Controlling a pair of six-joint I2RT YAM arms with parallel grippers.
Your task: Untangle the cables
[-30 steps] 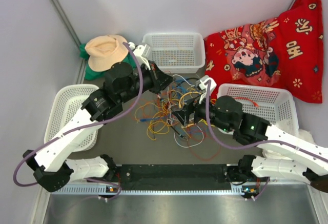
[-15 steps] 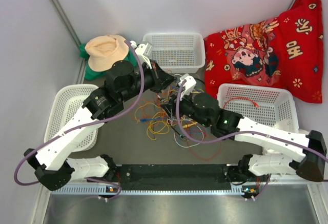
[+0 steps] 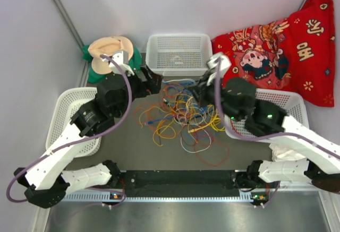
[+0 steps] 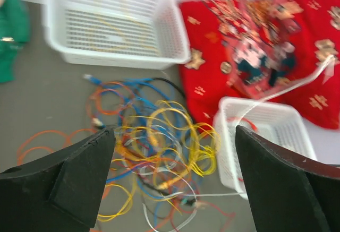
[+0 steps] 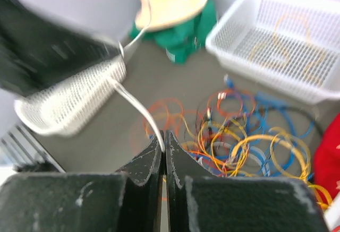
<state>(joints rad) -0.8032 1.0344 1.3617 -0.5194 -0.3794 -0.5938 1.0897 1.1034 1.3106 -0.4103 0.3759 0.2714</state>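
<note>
The cables lie in a loose tangle of yellow, orange, blue, red, white and black loops on the grey table between the arms; they also show as the cables and the cables. My left gripper hovers over the pile's back left edge. In the left wrist view the left gripper is open wide with nothing between its fingers. My right gripper is over the pile's back right. The right gripper is shut on a thin white cable that runs up and left from its tips.
A white basket stands at the back holding a yellow cable. Another basket is at the left. A third basket at the right holds a red cable. A beige hat on green cloth and a red printed cloth lie at the back.
The left gripper opened and drew back to the left. The right gripper dipped into the tangle, shut on the white cable and lifted up.
</note>
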